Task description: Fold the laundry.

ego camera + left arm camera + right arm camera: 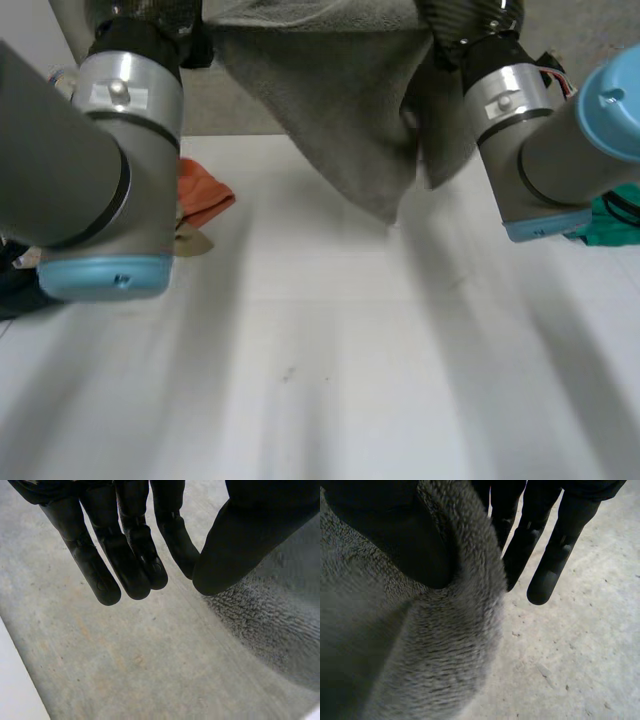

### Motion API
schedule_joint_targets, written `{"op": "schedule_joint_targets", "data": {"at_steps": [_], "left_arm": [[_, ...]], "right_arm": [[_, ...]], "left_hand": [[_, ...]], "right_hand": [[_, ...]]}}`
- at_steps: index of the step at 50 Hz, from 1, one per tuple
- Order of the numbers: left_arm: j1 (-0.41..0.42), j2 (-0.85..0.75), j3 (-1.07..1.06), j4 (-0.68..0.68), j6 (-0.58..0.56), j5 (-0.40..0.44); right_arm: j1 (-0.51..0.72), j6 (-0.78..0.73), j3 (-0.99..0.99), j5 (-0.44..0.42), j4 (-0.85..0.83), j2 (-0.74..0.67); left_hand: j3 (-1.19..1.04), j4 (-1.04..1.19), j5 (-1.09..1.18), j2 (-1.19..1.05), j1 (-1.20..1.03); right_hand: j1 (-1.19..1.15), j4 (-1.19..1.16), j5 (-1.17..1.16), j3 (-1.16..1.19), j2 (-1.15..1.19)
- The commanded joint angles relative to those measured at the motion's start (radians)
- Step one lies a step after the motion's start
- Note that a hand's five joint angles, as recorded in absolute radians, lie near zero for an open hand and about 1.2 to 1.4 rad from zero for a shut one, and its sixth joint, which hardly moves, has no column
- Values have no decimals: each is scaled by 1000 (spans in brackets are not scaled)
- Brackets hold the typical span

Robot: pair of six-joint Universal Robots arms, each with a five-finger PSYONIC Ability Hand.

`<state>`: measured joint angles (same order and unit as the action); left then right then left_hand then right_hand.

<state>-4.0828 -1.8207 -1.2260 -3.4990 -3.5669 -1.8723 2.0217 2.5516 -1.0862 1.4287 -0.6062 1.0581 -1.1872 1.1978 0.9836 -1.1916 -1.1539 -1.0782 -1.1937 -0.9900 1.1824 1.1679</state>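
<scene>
Two arms [110, 170] [540, 150], one grey towel [330, 110] aloft

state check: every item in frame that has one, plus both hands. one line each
grey towel: held up, hanging between the hands, one corner pointing down.
left hand: open, fingers straight, towel beside the thumb.
right hand: shut on the towel, pinched between thumb and fingers.
orange cloth: crumpled on the table, unfolded.
green cloth: bunched at the table's right edge.
</scene>
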Motion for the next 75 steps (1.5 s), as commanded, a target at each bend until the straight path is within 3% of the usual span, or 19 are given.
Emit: {"op": "schedule_joint_targets", "data": {"at_steps": [1,8,15,18,20,24,30,34,38,44,51,54,57,60,75], "left_arm": [[22,38,-291,-1,-21,13],[108,-54,-478,-21,-26,15],[119,-147,-484,53,-16,-42],[128,-129,-478,104,-15,-39],[136,-92,-471,152,-9,-18],[131,-8,-463,222,-6,73],[27,66,-449,281,-1,194],[-92,73,-426,305,7,272],[-162,63,-412,322,11,334],[-200,40,-411,334,20,403],[-212,-3,-411,330,22,421],[-215,-14,-408,318,23,426],[-217,-31,-396,302,23,435],[-219,-42,-385,301,23,441],[-222,-89,-348,290,62,437]], "right_arm": [[-31,10,-262,-17,106,80],[-57,6,-504,-50,264,89],[-87,-1,-552,-47,359,66],[-97,2,-535,-57,439,85],[-98,-2,-503,-70,505,109],[-101,-22,-411,-93,637,161],[-123,-43,-239,-162,844,174],[-124,-115,-91,-201,974,94],[-118,-163,30,-203,1066,5],[-83,-160,207,-205,1200,-157],[-52,-185,305,-205,1335,-308],[-37,-191,307,-200,1323,-342],[-23,-183,307,-189,1303,-352],[-14,-171,307,-192,1300,-336],[-9,-47,195,-232,1136,77]], "left_hand": [[-209,198,238,-205,-242],[-209,198,238,-205,-242],[-209,198,238,-205,-242],[-209,198,238,-205,-242],[200,-211,-171,204,167],[612,-623,-583,616,579],[771,-782,-742,776,738],[809,-820,-780,814,776],[856,-867,-827,861,823],[865,-876,-836,869,832],[912,-923,-883,916,879],[965,-975,-936,969,931],[971,-981,-942,975,937],[1013,-1023,-984,1017,979],[1013,-1023,-984,1017,979]], "right_hand": [[-318,-203,-232,214,228],[-318,-203,-232,214,228],[-318,-203,-232,214,228],[-63,52,23,-41,-26],[274,390,361,-378,-364],[489,605,576,-594,-579],[613,728,699,-717,-703],[660,775,746,-764,-750],[660,775,746,-764,-750],[660,775,746,-764,-750],[716,831,802,-820,-805],[620,735,706,-724,-709],[69,185,156,-174,-159],[-317,-201,-230,212,227],[-318,-203,-232,214,228]]}}
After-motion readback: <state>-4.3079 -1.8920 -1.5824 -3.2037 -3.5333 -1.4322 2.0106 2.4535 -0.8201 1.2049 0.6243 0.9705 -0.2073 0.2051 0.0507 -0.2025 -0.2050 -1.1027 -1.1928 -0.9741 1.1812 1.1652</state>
